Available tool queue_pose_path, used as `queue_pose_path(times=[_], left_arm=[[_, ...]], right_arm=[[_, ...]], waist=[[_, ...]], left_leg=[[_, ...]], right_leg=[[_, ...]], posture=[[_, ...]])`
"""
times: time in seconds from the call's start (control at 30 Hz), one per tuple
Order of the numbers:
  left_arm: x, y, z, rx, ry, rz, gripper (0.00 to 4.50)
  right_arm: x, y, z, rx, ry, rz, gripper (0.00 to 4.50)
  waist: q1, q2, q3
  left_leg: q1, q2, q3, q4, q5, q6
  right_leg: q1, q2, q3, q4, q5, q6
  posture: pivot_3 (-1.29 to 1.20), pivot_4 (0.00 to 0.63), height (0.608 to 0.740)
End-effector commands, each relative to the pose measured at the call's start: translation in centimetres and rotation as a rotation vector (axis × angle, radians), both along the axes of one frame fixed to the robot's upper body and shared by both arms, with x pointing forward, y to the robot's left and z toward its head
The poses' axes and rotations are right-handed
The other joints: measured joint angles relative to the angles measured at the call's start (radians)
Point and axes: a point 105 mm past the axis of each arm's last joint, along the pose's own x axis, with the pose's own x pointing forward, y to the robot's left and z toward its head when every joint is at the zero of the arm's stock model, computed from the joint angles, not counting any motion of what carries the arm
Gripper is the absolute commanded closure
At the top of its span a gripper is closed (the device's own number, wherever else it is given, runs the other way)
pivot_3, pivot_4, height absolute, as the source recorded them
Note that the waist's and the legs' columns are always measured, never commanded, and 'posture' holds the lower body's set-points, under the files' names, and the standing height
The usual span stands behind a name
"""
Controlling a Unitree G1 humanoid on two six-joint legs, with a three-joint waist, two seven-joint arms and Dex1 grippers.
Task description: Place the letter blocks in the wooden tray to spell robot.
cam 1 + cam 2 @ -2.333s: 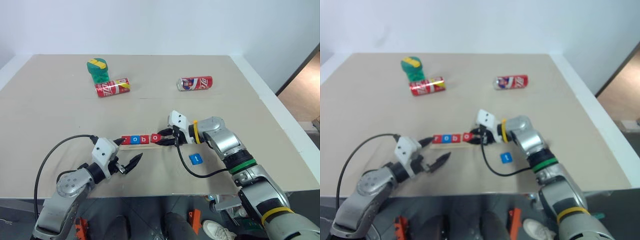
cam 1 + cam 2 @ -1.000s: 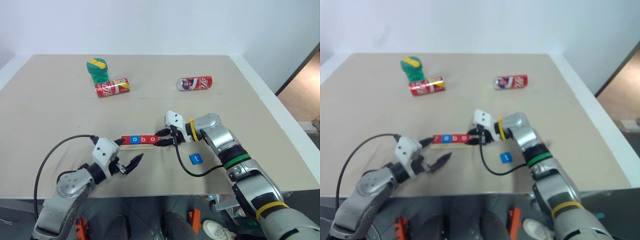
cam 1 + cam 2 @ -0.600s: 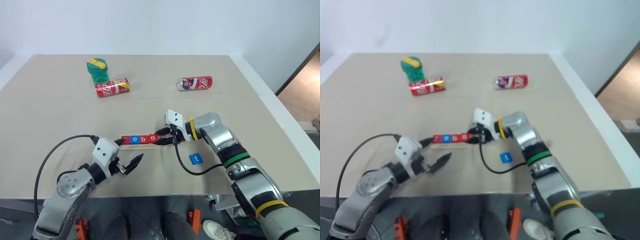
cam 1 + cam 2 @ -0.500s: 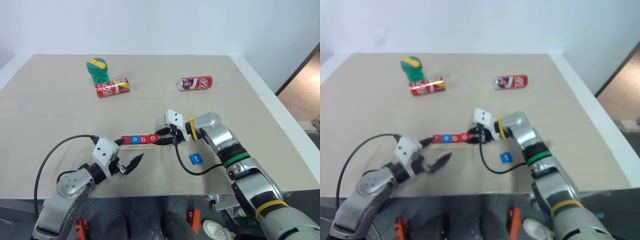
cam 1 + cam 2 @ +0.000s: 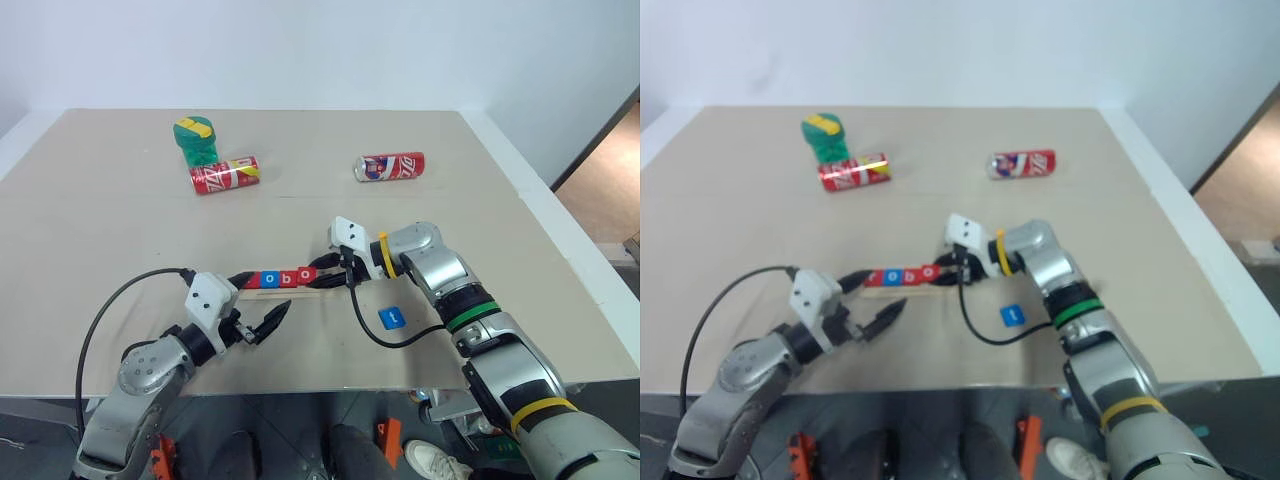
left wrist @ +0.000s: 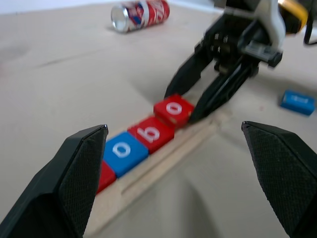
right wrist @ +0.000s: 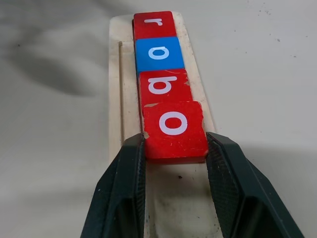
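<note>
Since four blocks already sit in the tray (image 7: 117,89), the table (image 5: 120,230) shows a word one letter short. The tray lies near the middle of the table, toward its near edge, with its length running across, so the letters read from the left end.

Two red cans (image 5: 225,175) and a green thing (image 5: 196,140) lie toward the far edge, well apart from the work and probably just clutter.

The left gripper (image 5: 257,303), fingers spread wide and empty, hangs level just beside the tray's left end, perhaps to steady it if needed.

The right gripper (image 7: 176,186) is clamped on the red o (image 7: 174,130), one finger on each side edge, so the face stays clear and the block can slide flat along the groove. That o lies on the tray against the red b (image 7: 164,87), beyond which come the blue o (image 7: 159,53) and the red r (image 7: 154,24).

The blue t (image 5: 391,318) lies loose on the table, between the tray's right end and the near edge, under the right arm. My guess is it goes in last, at the open right end.
</note>
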Motion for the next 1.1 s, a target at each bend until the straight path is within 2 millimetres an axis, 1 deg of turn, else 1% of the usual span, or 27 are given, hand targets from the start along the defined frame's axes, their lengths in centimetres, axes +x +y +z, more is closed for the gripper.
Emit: queue_pose_path(times=[0.03,0.17,0.37,0.43,0.47,0.57,0.63,0.7,0.77,0.87,0.97,1.0,1.07,1.1], left_arm=[[-0.3,-0.2,1.3,0.001,-0.054,-0.028,0.0],[-0.4,-0.2,1.1,0.011,-0.045,-0.025,0.0],[-0.5,-0.3,0.8,0.015,-0.032,-0.026,0.0],[-0.5,-0.3,0.6,0.018,-0.026,-0.031,0.0],[-0.5,-0.3,0.6,0.02,-0.023,-0.033,0.0],[-0.4,-0.3,0.5,0.025,-0.022,-0.032,0.0],[-0.4,-0.3,0.5,0.026,-0.021,-0.033,0.0],[-0.4,-0.2,0.5,0.028,-0.021,-0.034,0.0],[-0.4,-0.2,0.5,0.031,-0.02,-0.034,0.0],[-0.5,-0.1,0.4,0.033,-0.019,-0.031,0.0],[-0.6,0.0,0.4,0.035,-0.016,-0.026,0.0],[-0.7,0.1,0.4,0.034,-0.015,-0.021,0.0],[-0.8,0.2,0.3,0.034,-0.014,-0.015,0.0],[-0.9,0.2,0.3,0.034,-0.013,-0.014,0.0]], right_arm=[[0.3,0.1,1.7,0.029,-0.021,0.018,2.83],[0.2,0.3,2.2,0.027,-0.018,0.018,2.83],[0.3,-0.1,1.5,-0.055,-0.027,-0.026,2.83],[0.0,-0.2,1.4,-0.061,-0.009,-0.028,1.78],[-0.2,-0.2,1.3,-0.065,-0.001,-0.031,1.69],[-0.1,-0.5,1.1,-0.089,0.008,-0.062,0.66],[-0.2,-0.5,1.0,-0.095,0.011,-0.07,0.15],[-0.5,-0.5,1.3,-0.092,0.016,-0.066,0.15],[-0.6,-0.3,2.2,-0.061,-0.001,-0.078,0.15],[0.0,-0.2,4.3,0.026,-0.058,-0.131,0.15],[0.6,-0.6,6.3,0.141,-0.069,-0.238,0.15],[0.9,-1.3,6.6,0.201,-0.071,-0.313,0.39],[1.0,-2.5,6.6,0.281,-0.077,-0.428,0.94],[1.0,-3.1,6.2,0.307,-0.077,-0.494,1.14]], waist=[[0.0,0.0,0.0],[0.0,0.0,0.0],[0.0,0.0,0.0],[0.0,0.0,0.0],[0.0,0.0,0.0],[0.0,0.0,0.0],[0.0,0.0,0.0],[0.0,0.0,0.0],[0.0,0.0,0.0],[0.0,0.0,0.0],[0.0,0.0,0.0],[0.0,0.0,0.0],[0.001,-0.001,0.0],[0.003,-0.001,-0.001]], left_leg=[[0.0,0.0,0.0,0.0,0.0,0.0],[0.0,0.0,0.0,0.0,0.0,0.0],[0.0,0.0,0.0,0.0,0.0,0.0],[0.0,0.0,0.0,0.0,0.0,0.0],[0.0,0.0,0.0,0.0,0.0,0.0],[0.0,0.0,0.0,0.0,0.0,0.0],[0.0,0.0,0.0,0.0,0.0,0.0],[0.0,0.0,0.0,0.0,0.0,0.0],[0.0,0.0,0.0,0.0,0.0,0.0],[0.0,0.0,0.0,0.0,0.0,0.0],[0.0,0.0,0.0,0.0,0.0,0.0],[0.0,0.0,-0.001,0.0,0.0,0.0],[0.0,0.0,-0.001,0.0,0.0,0.0],[0.0,0.0,-0.001,-0.001,0.0,0.0]], right_leg=[[0.0,0.0,0.0,0.0,0.0,0.0],[0.0,0.0,0.0,0.0,0.0,0.0],[0.0,0.0,0.0,0.0,0.0,0.0],[0.0,0.0,0.0,0.0,0.0,0.0],[0.0,0.0,0.0,0.0,0.0,0.0],[0.0,0.0,0.0,0.0,0.0,0.0],[0.0,0.0,0.0,0.0,-0.001,0.001],[0.0,0.0,0.0,0.0,-0.001,0.001],[0.0,0.0,0.0,0.0,-0.001,0.001],[0.0,0.0,0.0,0.0,-0.001,0.001],[0.0,0.0,0.0,0.0,-0.001,0.001],[0.0,0.0,0.0,0.0,-0.001,0.001],[0.0,0.0,-0.001,0.0,-0.001,0.001],[0.0,0.0,-0.001,0.0,-0.001,0.001]], posture=[[0.0,0.15,0.74],[0.0,0.15,0.74],[0.0,0.15,0.74],[0.0,0.15,0.74],[0.0,0.15,0.74],[0.0,0.15,0.74],[0.0,0.15,0.74],[0.0,0.15,0.74],[0.0,0.15,0.74],[0.0,0.15,0.74],[0.0,0.15,0.74],[0.0,0.15,0.74],[0.0,0.15,0.74],[0.0,0.15,0.74]])
